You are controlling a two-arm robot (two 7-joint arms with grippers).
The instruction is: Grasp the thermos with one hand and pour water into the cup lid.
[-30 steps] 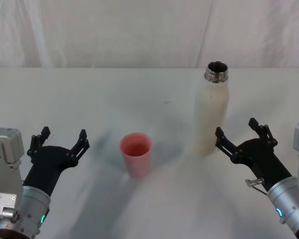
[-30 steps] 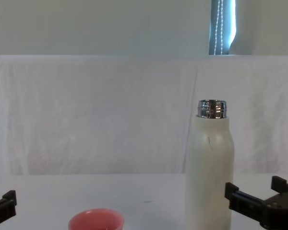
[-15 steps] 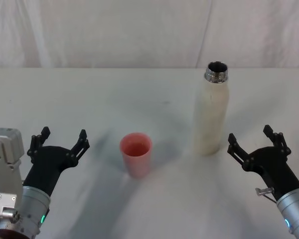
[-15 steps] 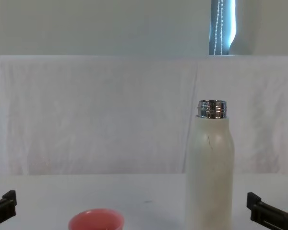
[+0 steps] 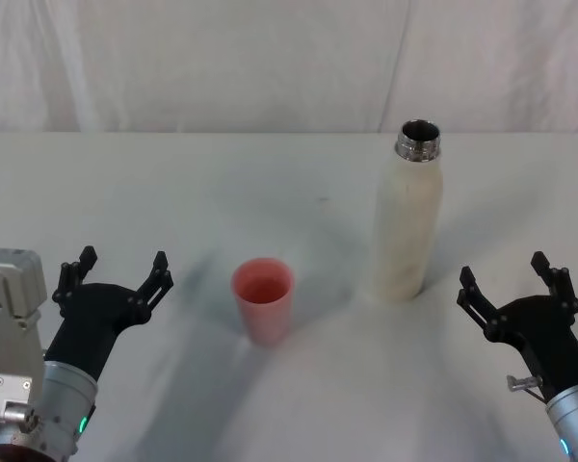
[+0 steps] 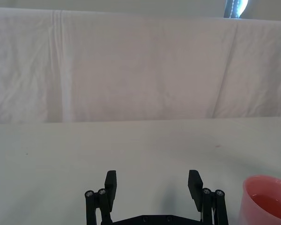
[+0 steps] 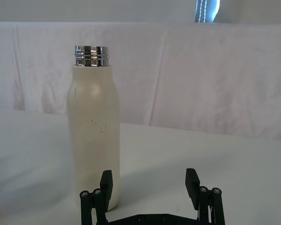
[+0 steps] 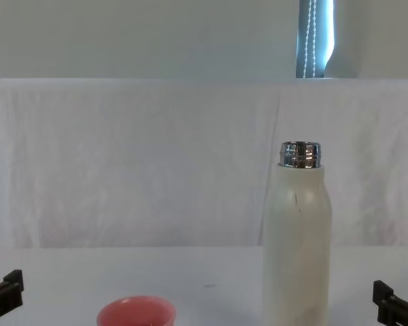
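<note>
Thermos (image 5: 406,221), cream-white, chrome neck uncapped: upright on the white table (image 5: 270,173), right of centre, untouched. Cup lid (image 5: 263,297), salmon-pink: upright, left of the bottle and nearer the robot, well apart from it. Right gripper (image 5: 515,287): near the bottle's base, fingers spread, empty. Left gripper (image 5: 114,273): beside the cup, fingers spread, idle. Task, by judgement: no stream running; grasp not made. Head view looks into both openings; right wrist view gives the bottle's side profile.

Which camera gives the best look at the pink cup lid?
The head view: the cup lid shows whole, rim to base. The chest view catches just its rim at the bottom edge, the left wrist view part of one side, the right wrist view a sliver.
</note>
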